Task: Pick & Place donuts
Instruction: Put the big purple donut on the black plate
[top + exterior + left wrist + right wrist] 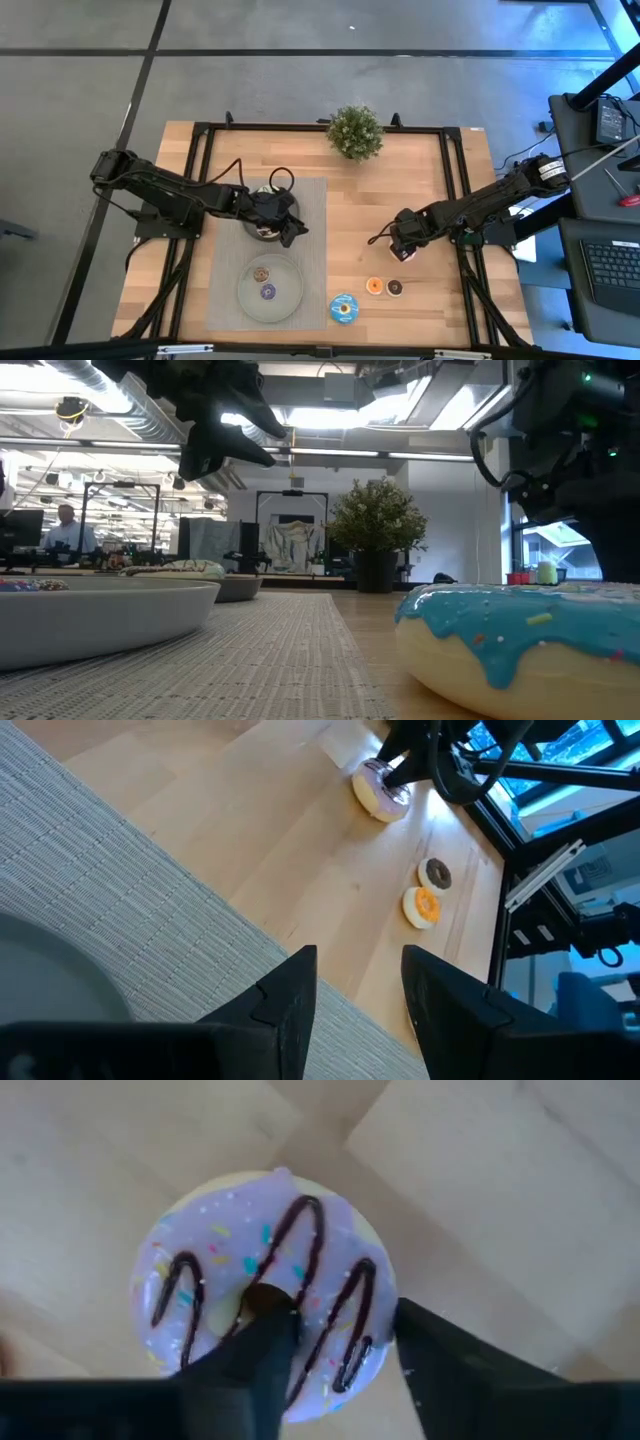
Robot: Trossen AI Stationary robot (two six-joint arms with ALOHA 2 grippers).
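My right gripper [335,1355] points down at the pink-striped donut [265,1280] on the bare wood right of the mat and is shut on it. My left gripper [355,1005] is open and empty, above the mat's right part, beside the small grey plate [262,230]. The blue donut [343,308], the orange mini donut [375,287] and the dark brown mini donut [395,288] lie flat on the wood near the table's near edge. A purple mini donut [268,292] and a brown-topped donut [262,272] lie on the large grey plate [245,300]. My right gripper comes from above, pointing down, at one side of the pink-striped donut's ring [345,1310]. One finger [250,1355] stands in the hole, the other [450,1370] outside the rim. The donut lies about flat; whether it is off the wood I cannot tell.
A grey woven mat [305,210] covers the table's left middle. A small green potted plant [355,130] stands at the far edge. In the low view the blue donut [520,630] fills the near right. Bare wood lies between the mat and my right gripper.
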